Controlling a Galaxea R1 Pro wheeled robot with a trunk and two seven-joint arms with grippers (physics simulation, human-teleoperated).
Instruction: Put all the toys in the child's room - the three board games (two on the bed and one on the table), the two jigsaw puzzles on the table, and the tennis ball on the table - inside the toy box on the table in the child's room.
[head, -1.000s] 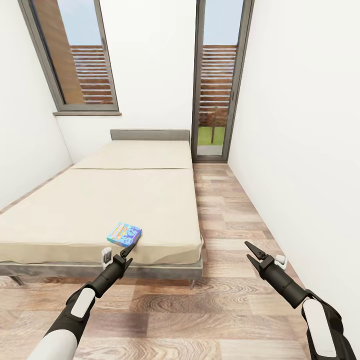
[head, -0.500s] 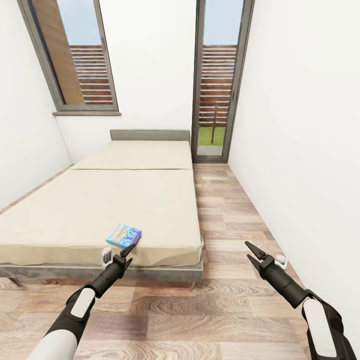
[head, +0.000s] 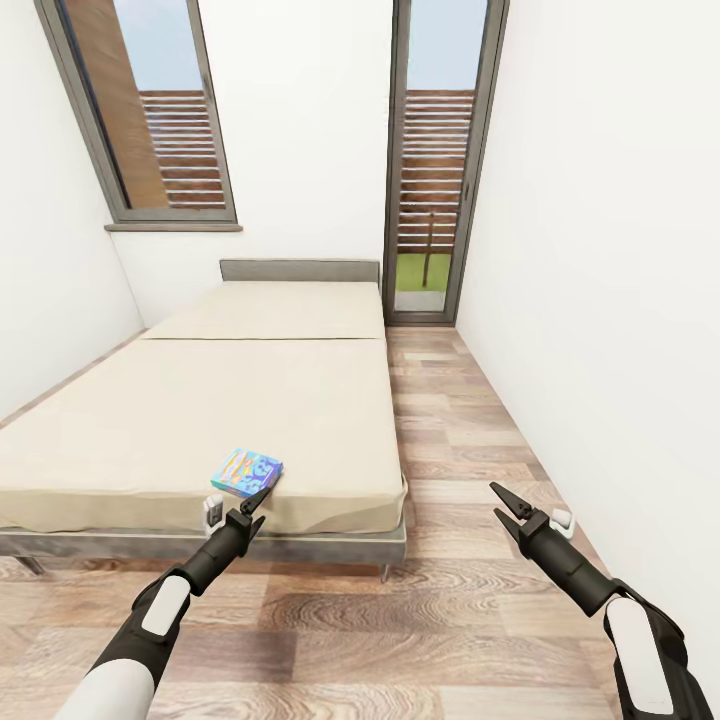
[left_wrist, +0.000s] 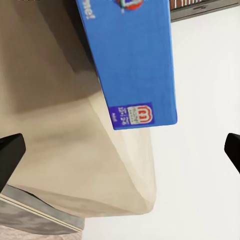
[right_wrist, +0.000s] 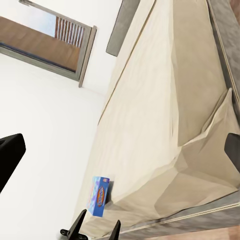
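One blue board game lies flat near the foot edge of the cream bed. My left gripper hovers open just in front of and below it, touching nothing. In the left wrist view the blue box lies ahead between the widely spread fingertips, above the mattress corner. Over the floor to the right of the bed, my right gripper stands open and empty. The right wrist view shows the game and the left gripper past the mattress. The table, toy box, jigsaw puzzles and tennis ball are out of view.
A strip of wood-plank floor runs between the bed and the white wall on the right. A tall glass door closes its far end. A window sits up and to the left of the grey headboard.
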